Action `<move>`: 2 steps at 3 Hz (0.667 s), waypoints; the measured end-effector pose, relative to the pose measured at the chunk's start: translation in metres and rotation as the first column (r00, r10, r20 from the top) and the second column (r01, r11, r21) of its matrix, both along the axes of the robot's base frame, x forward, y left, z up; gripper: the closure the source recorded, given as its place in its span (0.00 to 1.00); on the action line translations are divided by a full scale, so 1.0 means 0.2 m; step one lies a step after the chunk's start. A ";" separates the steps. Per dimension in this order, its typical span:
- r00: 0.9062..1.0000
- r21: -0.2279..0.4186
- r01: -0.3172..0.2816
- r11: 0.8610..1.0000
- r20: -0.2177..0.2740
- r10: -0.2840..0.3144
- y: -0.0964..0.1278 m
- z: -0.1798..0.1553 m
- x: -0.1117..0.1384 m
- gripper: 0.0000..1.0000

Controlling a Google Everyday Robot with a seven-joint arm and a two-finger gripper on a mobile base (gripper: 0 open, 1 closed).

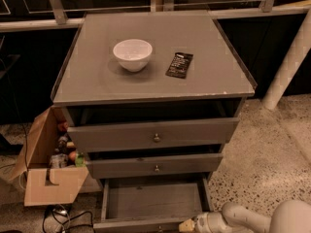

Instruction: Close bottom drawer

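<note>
The bottom drawer [153,201] of the grey cabinet is pulled far out; its plain grey inside shows and its front panel lies at the frame's lower edge. Its knob barely shows at the bottom edge. The middle drawer [155,165] and the top drawer [153,134] stand slightly ajar, each with a small brass knob. My gripper [188,225] is at the bottom edge, right by the bottom drawer's front panel near its right end. The white arm [252,217] reaches in from the lower right.
A white bowl [132,54] and a dark packet [179,64] lie on the cabinet top [204,33]. An open cardboard box [51,171] with several small items stands left of the drawers. Cables [58,217] lie on the floor. A white post [291,57] stands at the right.
</note>
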State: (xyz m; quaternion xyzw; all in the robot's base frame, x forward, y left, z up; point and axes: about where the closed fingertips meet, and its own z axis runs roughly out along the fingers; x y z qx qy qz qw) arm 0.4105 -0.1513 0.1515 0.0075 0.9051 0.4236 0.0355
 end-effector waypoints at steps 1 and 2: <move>1.000 0.004 0.002 1.000 0.018 -0.002 0.03 0.01 0.03 1.00; 0.998 0.012 0.001 1.000 0.061 -0.002 0.10 0.03 0.12 1.00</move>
